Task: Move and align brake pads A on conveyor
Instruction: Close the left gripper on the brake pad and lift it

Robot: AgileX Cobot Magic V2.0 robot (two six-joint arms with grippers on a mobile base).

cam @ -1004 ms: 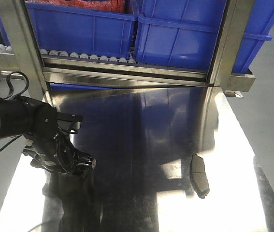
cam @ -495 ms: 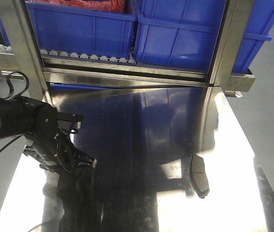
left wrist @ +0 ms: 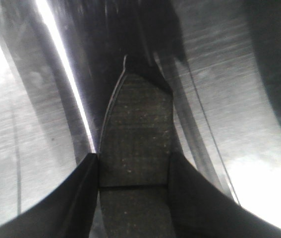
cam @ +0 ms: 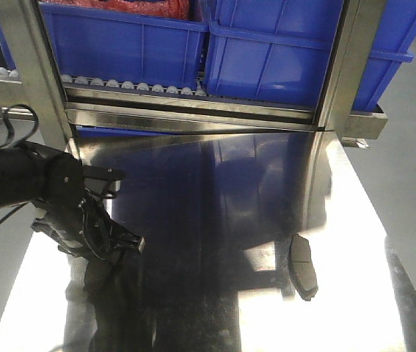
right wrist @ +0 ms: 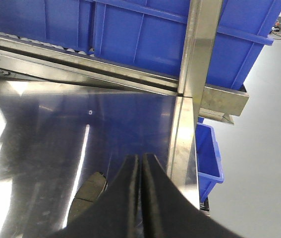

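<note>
Left gripper (cam: 123, 246) hangs low over steel table (cam: 215, 183), arm reaching in from the left edge; 1 brake pad (cam: 302, 267) lies flat, well apart to the right. Left wrist cam: fingers (left wrist: 76, 198) clamp a second brake pad (left wrist: 136, 119) (2 pads total). Right wrist cam: right gripper (right wrist: 141, 166) fully closed, empty, held well above the table.

Setting: factory floor or parts workshop — industrial, not domestic. Evidence: large blue plastic bins (cam: 266, 51) sit on a roller rack (cam: 127, 86) framed by stainless steel uprights (cam: 343, 66). In front of it is a shiny stainless steel desk (cam: 215, 191). Plain grey floor (cam: 413, 161), another blue bin (right wrist: 208, 158) low beside the desk — and a loose brake pad (cam: 303, 265) on the desk.
</note>
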